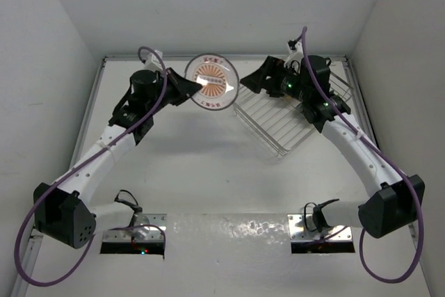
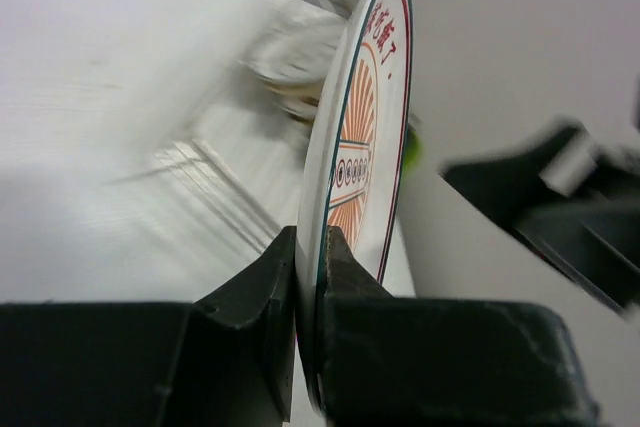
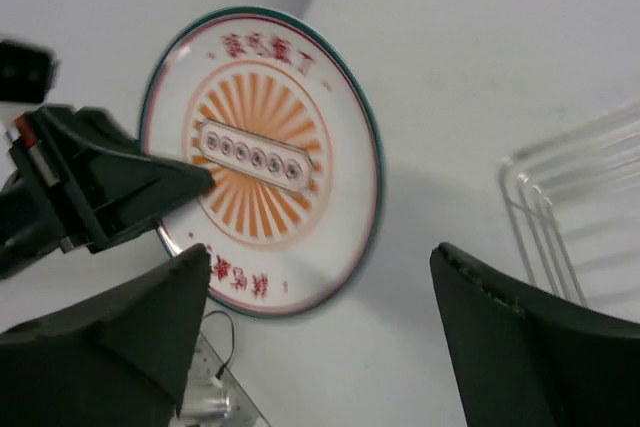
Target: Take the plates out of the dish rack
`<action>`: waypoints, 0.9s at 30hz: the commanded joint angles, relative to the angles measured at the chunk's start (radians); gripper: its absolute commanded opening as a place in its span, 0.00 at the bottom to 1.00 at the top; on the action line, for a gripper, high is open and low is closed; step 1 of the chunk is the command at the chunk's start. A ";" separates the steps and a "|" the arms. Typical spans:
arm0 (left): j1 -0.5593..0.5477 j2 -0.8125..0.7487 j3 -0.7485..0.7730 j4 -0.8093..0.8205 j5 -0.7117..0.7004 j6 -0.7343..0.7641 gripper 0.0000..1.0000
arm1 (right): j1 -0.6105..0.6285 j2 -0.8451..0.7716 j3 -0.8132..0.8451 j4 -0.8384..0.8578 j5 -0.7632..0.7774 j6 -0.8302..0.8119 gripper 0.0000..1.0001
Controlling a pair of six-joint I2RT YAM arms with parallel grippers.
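- The left pincer [image 1: 189, 90] is well to the left of the dish rack [image 1: 278, 124]. It is clenched on the rim of a white plate with an orange sunburst print [image 1: 212, 81]. In the left wrist view, the two jaws pinch a short stretch of the plate's edge.
- The plate is held up off the table [image 1: 208, 172], left of the rack's far-left corner. It is held roughly flat in the jaws, with its printed face turned up.
- The right pincer [image 1: 254, 83] sits just right of the plate, above the rack's far-left edge. It is released, with the jaws spread wide and nothing in them. Its own camera looks straight at the plate's face.
- The rack lies askew on the table under the right forearm. The part of it that shows holds no plate that I can make out.
- Risk: the left pincer bites only the rim, so the smooth plate could swing or slip out if the arm moves sharply or tilts.
- Risk: the open right pincer is near the plate, so a careless move from either arm could knock the plate loose.
- Risk: if this is a hand-over, the plate drops to the table should the left pincer let go before the right one closes.
- Risk: the right forearm is high over the rack's wires, but a low sweep could drag the rack.
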 commanded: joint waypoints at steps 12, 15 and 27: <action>0.329 0.457 0.051 0.097 -0.279 -0.084 0.00 | -0.014 -0.111 0.080 -0.406 0.535 -0.142 0.99; 0.349 0.608 0.126 0.111 -0.212 -0.084 0.00 | -0.019 -0.073 0.126 -0.469 0.526 -0.185 0.99; 0.350 0.716 0.261 -0.200 -0.269 -0.105 1.00 | -0.100 0.172 0.339 -0.667 0.624 -0.138 0.99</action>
